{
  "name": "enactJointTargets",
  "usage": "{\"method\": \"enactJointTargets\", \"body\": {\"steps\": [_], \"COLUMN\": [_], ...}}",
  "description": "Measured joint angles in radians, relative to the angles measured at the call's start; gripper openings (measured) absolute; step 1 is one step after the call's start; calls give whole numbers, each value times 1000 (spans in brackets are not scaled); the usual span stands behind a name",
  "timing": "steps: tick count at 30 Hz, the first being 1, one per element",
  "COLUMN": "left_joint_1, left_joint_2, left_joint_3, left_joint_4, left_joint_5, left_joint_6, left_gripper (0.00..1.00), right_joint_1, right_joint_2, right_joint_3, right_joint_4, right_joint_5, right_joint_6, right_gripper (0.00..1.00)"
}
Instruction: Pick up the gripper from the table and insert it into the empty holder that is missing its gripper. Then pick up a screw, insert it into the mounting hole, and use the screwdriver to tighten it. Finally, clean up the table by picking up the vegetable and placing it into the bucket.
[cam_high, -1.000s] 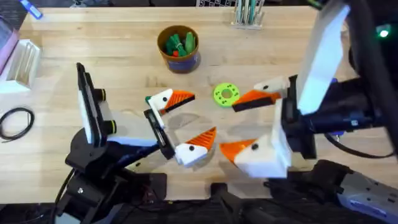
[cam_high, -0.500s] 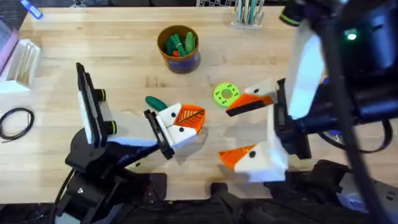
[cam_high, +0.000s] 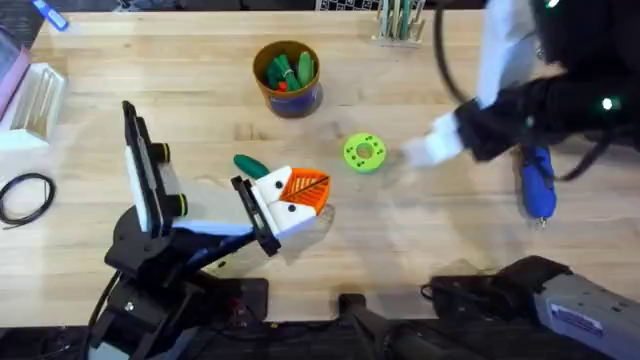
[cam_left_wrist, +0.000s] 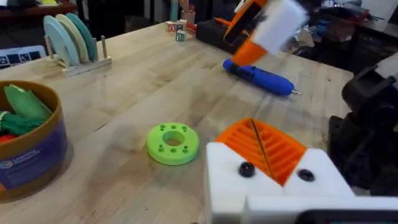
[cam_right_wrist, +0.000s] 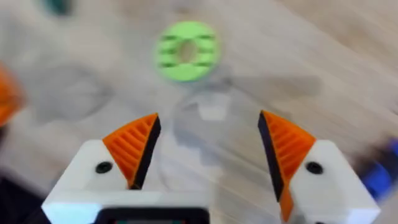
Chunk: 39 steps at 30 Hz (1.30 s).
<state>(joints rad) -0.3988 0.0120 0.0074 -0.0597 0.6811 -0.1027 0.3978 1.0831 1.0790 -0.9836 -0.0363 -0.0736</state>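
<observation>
The left gripper (cam_high: 300, 190), pressed together, sits beside the vegetable (cam_high: 250, 165), probably light and stiff: pinch mid-body. The right gripper (cam_right_wrist: 208, 149) is spread.

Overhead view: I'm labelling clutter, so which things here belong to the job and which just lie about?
Job: screwdriver, vegetable, bucket.
Lying about: green disc, black cable loop, pen holder.

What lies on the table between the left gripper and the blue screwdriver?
The green holed disc lies between the left gripper and the screwdriver in the overhead view.
</observation>
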Motion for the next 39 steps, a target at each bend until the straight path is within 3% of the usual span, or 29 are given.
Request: {"method": "enactJointTargets", "body": {"steps": [4,10,17,21,26,32,39], "left_joint_1": [0,0,0,0,0,0,0], "left_joint_2": [0,0,0,0,0,0,0], "left_joint_3": [0,0,0,0,0,0,0], "left_joint_4": [0,0,0,0,0,0,0], "left_joint_5": [0,0,0,0,0,0,0], "left_joint_6": [0,0,0,0,0,0,0], "left_gripper": [4,4,4,4,4,4,4], "right_joint_1": [-244,-589,-852,-912,-916,-916,-918], "right_joint_2": [65,177,288,354,425,504,577], "right_joint_3": [0,0,0,0,0,0,0], "right_joint_4": [12,42,45,46,95,106,175], "right_joint_5": [149,233,221,133,60,38,42], "right_joint_6": [3,-27,-53,-127,-255,-385,-429], "right_gripper": [964,965,989,991,991,990,991]}}
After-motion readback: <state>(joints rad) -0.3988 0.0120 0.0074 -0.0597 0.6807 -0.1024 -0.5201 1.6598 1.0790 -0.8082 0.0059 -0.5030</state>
